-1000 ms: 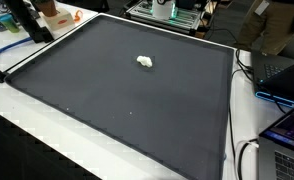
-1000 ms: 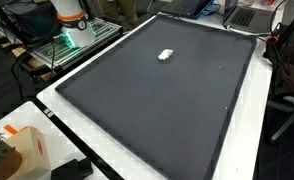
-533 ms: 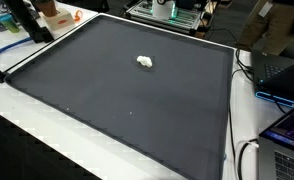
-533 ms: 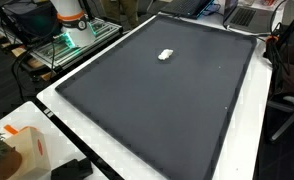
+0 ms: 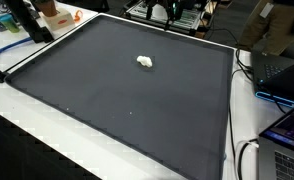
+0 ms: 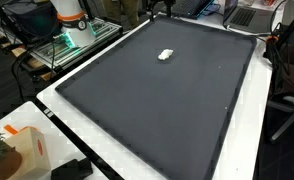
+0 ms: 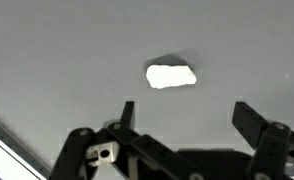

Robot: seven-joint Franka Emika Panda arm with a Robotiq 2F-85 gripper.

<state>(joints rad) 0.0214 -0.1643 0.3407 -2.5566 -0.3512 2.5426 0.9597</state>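
A small white crumpled lump lies alone on a large dark mat, toward its far half; in an exterior view the lump sits near the mat's upper middle. My gripper hangs high over the mat's far edge, only partly in frame, and shows as a dark shape at the top edge. In the wrist view the gripper is open with nothing between its fingers, and the lump lies on the mat just beyond the fingertips, well below them.
The mat lies on a white table. An open laptop and cables sit along one side. An orange-and-white box stands at a near corner. The robot base stands on a green-lit rack.
The gripper has come into sight at the top edge of both exterior views, where it was absent before. The white lump has not moved.
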